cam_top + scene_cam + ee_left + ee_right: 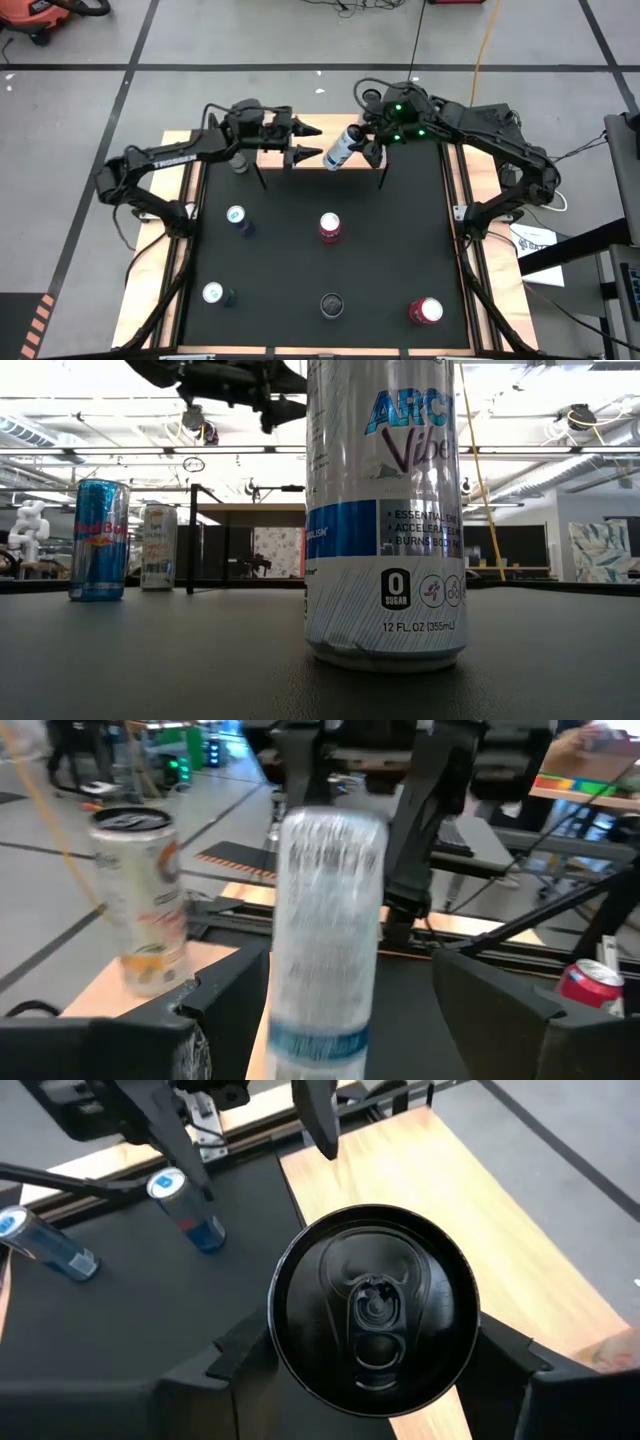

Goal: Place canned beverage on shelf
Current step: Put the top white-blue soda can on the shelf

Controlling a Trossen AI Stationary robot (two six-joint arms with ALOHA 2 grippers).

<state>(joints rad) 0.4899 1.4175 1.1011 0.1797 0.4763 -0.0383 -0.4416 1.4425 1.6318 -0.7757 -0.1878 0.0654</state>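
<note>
My right gripper (364, 146) is shut on a white-and-silver can with a black lid (344, 148) over the light-wood shelf (322, 127) at the table's far edge. The right wrist view looks down on the lid (375, 1305) above the shelf board (450, 1200). My left gripper (312, 142) is open just left of the can. In the left wrist view its fingers (225, 1010) stand apart on either side of the can (325, 940). Another pale can (238, 160) stands on pale wood at the shelf's far right, also seen in the left wrist view (135, 900). My right gripper pinches the can's side wall just under the top rim (283, 1342) between its two fingers (235, 1360). The fingers come slanting down from the table's far right. The can is lifted clear over the shelf and tilted, its lid toward the right arm.
Several cans stand on the black table: a blue one (236, 217), a red one (329, 227), one at near left (213, 294), a black-lidded one (332, 305) that fills the low view (385, 510), and a red one at near right (425, 311). The shelf's thin black legs (383, 178) reach down to the table.
</note>
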